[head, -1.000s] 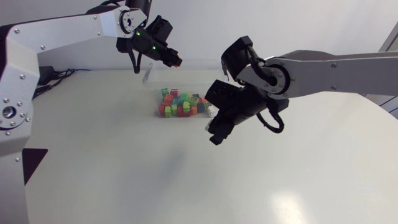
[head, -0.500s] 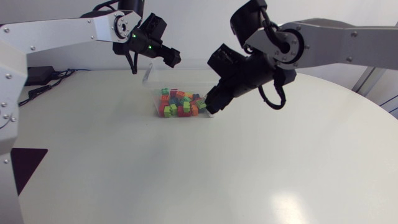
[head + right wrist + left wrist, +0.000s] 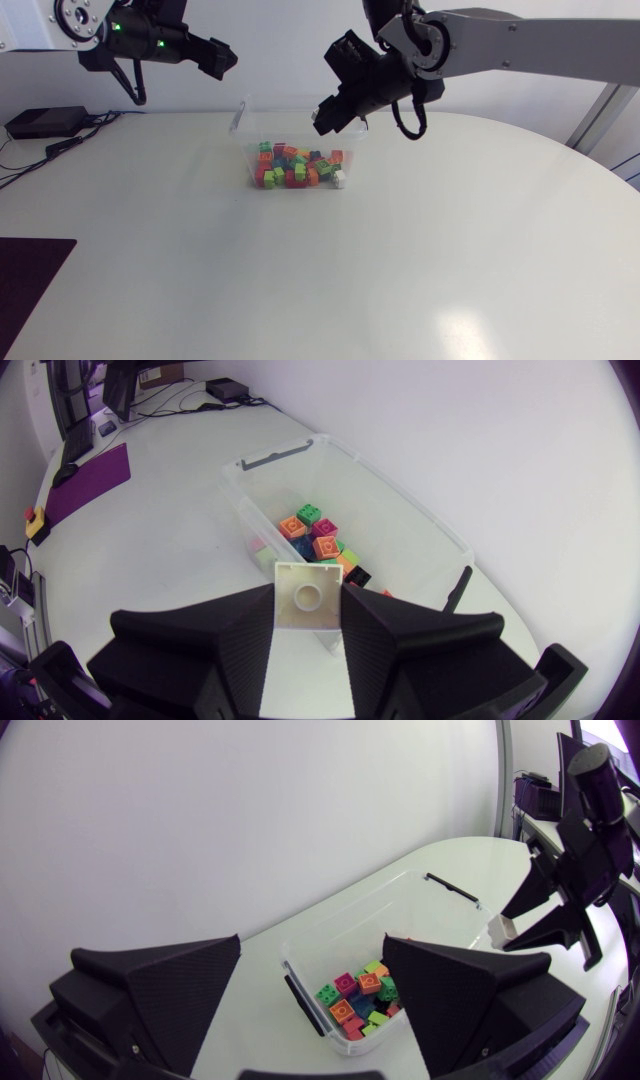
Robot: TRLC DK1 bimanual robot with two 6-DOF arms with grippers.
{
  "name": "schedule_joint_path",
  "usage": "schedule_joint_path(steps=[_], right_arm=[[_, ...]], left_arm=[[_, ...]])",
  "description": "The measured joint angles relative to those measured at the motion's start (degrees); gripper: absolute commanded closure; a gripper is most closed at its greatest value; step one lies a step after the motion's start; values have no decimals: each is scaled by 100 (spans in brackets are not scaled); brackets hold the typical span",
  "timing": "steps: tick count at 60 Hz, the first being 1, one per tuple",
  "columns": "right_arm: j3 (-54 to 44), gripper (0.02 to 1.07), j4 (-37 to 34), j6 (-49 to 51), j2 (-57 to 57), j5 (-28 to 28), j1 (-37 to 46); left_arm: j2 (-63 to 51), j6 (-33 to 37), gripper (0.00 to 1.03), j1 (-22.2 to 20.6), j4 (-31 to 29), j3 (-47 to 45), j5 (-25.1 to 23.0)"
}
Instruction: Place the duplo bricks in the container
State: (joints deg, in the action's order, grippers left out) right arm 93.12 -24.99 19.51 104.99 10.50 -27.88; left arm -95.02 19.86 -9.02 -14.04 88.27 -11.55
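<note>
Bricks (image 3: 345, 1010) in clear container (image 3: 420, 908), own jaws apart

Head view: fixed high above, looking down on the whole surface (image 3: 300, 280) from afar. Left wrist view: past the left hand (image 3: 310, 945), obliquely down along the container (image 3: 400, 905). Right wrist view: past the right hand (image 3: 308, 600), nearer, above it. All three share the container.
</note>
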Motion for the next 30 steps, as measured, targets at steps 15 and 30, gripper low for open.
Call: schedule_joint_path(steps=[15,30], right_arm=[[590,86,122,-4,544,0,63],[1222,86,254,-28,1196,17,74]], left_arm=[[920,-39,4,103,691,-1163,0],[1860,-37,4,269,1060,-2035,0]])
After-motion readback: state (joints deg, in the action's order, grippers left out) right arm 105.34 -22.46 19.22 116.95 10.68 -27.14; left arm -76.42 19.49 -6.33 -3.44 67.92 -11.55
